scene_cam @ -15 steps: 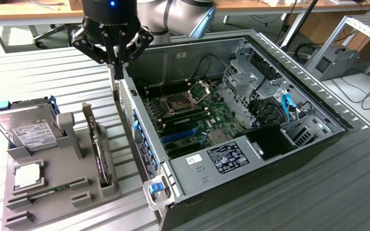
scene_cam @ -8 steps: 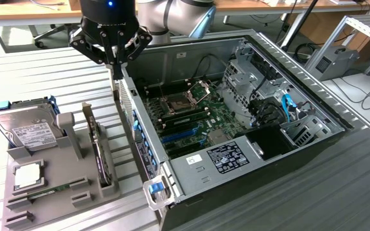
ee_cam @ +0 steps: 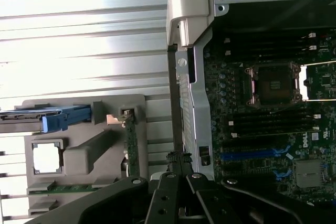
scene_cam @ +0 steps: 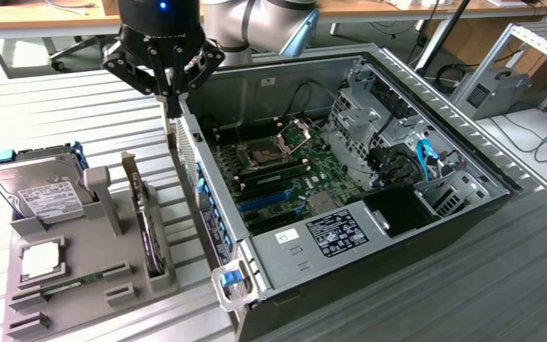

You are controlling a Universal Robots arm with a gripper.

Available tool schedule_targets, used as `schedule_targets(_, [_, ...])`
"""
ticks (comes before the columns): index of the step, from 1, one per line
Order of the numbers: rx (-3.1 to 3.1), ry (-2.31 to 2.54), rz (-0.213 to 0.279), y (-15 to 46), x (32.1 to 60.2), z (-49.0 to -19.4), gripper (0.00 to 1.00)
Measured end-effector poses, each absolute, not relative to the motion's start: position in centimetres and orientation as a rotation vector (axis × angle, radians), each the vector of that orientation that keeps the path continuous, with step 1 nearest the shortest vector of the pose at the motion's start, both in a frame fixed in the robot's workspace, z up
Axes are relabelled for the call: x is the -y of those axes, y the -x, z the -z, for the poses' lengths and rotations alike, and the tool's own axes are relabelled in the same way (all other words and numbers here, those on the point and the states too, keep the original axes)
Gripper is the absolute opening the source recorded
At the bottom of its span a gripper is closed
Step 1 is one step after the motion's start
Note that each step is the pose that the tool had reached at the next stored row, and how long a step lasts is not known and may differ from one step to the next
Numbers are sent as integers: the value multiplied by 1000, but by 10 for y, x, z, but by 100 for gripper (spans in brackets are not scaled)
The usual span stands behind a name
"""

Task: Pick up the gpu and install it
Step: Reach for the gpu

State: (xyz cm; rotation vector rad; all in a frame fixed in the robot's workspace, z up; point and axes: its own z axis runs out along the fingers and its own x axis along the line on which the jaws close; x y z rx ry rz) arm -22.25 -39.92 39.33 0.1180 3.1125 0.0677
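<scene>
The gpu (scene_cam: 146,222) stands on edge in a slot of the grey holder tray (scene_cam: 97,296), a thin green card with a silver bracket at its far end. In the wrist view the gpu (ee_cam: 131,148) shows edge-on beside the tray's raised block. My gripper (scene_cam: 173,108) hangs shut and empty above the case's outer wall, beyond the far end of the gpu and well above it. In the wrist view the gripper (ee_cam: 178,162) has its black fingertips pressed together over the case's outer wall.
The open computer case (scene_cam: 464,153) lies at the exterior view's right, its motherboard (scene_cam: 283,174) and blue slots (scene_cam: 262,201) exposed. On the tray sit a hard drive (scene_cam: 38,187), a processor (scene_cam: 40,260) and a memory strip (scene_cam: 76,285). Slatted metal table (scene_cam: 65,114) all around.
</scene>
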Motion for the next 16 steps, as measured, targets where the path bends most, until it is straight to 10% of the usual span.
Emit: schedule_targets(16, [-3113, -118, -65, 239, 425, -393, 11])
